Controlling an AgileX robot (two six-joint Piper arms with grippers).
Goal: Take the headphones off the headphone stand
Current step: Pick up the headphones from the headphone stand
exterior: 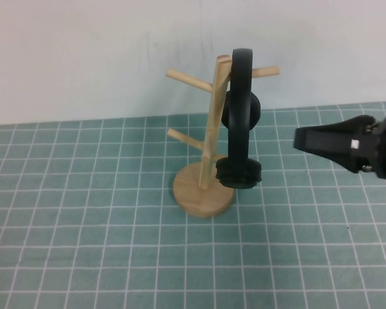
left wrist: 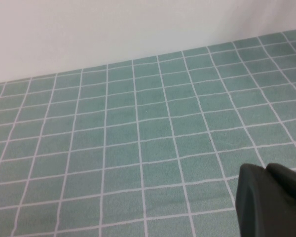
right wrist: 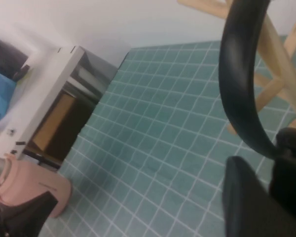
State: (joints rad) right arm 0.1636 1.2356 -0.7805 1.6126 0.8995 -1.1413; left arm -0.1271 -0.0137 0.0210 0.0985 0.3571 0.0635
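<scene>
Partly frame-cropped, right end effector (exterior: 300, 139) sits beside hanging headphones (exterior: 240, 116).

My right gripper (exterior: 302, 139) is matt black plastic. The stand (exterior: 208, 168) is pale, smooth bare wood. The headphones (exterior: 240, 122) look matt black, with a smooth band. The mat (exterior: 83, 212) is dull green, gridded white.

right hand (exterior: 299, 139) cropped at frame edge

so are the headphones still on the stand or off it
On. The headphones hang by their headband over an upper peg of the stand; the right gripper is beside them, not touching.
</scene>
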